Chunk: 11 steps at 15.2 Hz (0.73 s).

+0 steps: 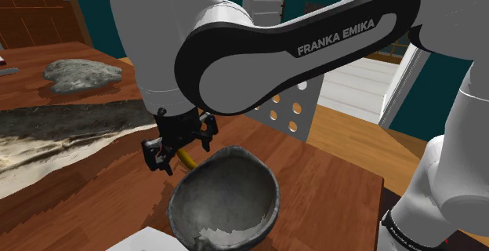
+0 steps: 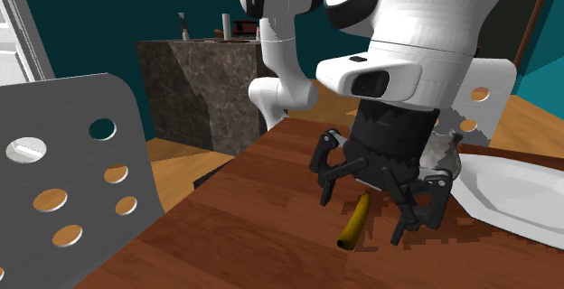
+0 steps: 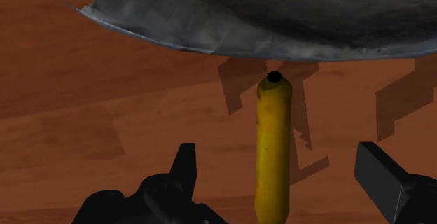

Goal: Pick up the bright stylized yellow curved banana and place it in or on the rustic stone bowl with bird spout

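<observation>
A yellow banana (image 3: 273,145) lies flat on the wooden table (image 3: 84,117), one dark end pointing at the grey stone bowl (image 3: 280,12) just beyond it. My gripper (image 3: 280,177) hovers over the banana, open, its fingers (image 3: 183,170) wide on either side and not touching it. In the second exterior view the gripper (image 2: 372,201) hangs a little above the banana (image 2: 354,224). In the shoulder view the gripper (image 1: 176,151) stands just beside the bowl (image 1: 227,198), with a sliver of banana (image 1: 186,159) under it.
A white plate (image 2: 515,197) lies on the table beside the bowl. A perforated grey chair back (image 2: 63,188) stands at the table's edge. A grey stone slab (image 1: 78,73) rests farther along the table. A dark stone counter (image 2: 208,88) is behind.
</observation>
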{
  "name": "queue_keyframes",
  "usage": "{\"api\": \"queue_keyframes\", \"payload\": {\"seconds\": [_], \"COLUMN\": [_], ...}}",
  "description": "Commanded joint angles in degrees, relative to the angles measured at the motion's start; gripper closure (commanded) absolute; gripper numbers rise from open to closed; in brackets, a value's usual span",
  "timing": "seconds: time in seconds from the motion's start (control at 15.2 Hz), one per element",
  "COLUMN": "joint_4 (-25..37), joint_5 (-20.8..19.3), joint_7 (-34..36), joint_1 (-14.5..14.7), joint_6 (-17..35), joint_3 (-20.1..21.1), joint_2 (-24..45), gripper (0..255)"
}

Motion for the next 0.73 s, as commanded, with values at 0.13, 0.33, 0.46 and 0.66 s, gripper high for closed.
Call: {"api": "queue_keyframes", "payload": {"seconds": [0.13,0.33,0.46,0.66], "joint_4": [0.0,0.0,0.0,0.0], "joint_5": [0.0,0.0,0.0,0.0], "joint_7": [0.0,0.0,0.0,0.0], "joint_1": [0.0,0.0,0.0,0.0], "joint_6": [0.0,0.0,0.0,0.0], "joint_3": [0.0,0.0,0.0,0.0], "joint_2": [0.0,0.0,0.0,0.0], "gripper": [255,255,255,255]}}
